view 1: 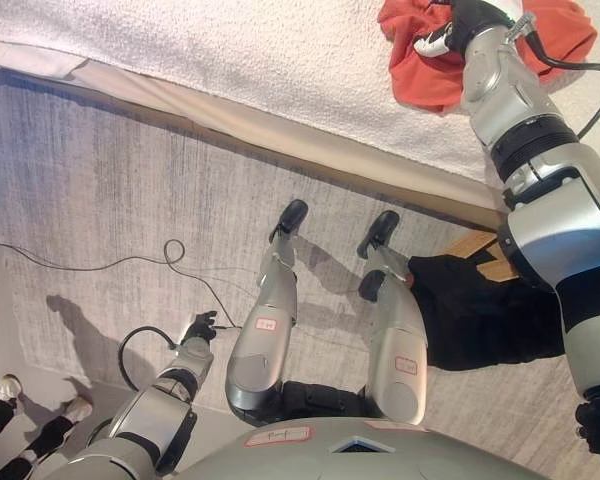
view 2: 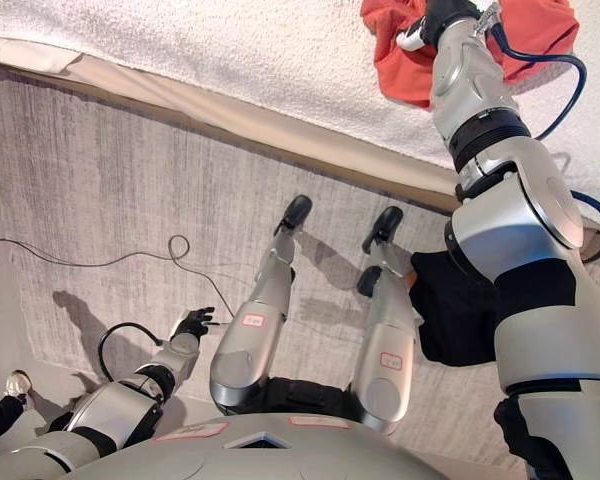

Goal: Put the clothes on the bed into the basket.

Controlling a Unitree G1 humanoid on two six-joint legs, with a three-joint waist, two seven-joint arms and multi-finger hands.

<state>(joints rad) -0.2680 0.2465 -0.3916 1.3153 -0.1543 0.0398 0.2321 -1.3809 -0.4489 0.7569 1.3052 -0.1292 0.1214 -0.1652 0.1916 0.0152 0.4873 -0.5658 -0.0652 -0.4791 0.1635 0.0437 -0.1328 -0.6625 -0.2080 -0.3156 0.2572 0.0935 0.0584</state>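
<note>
White textured bed (view 1: 230, 60) up top. Right hand (view 1: 458, 28) at 1 o'clock, fingers bunched into orange garment (view 1: 425, 75). Better gather more cloth before lifting. Left hand (view 1: 200, 328) idle at 7 o'clock, fingers loosely apart.

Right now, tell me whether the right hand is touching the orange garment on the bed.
Touching. In the left eye view the right hand lies on the orange garment, its fingers sunk into the bunched cloth on the bed.
</note>
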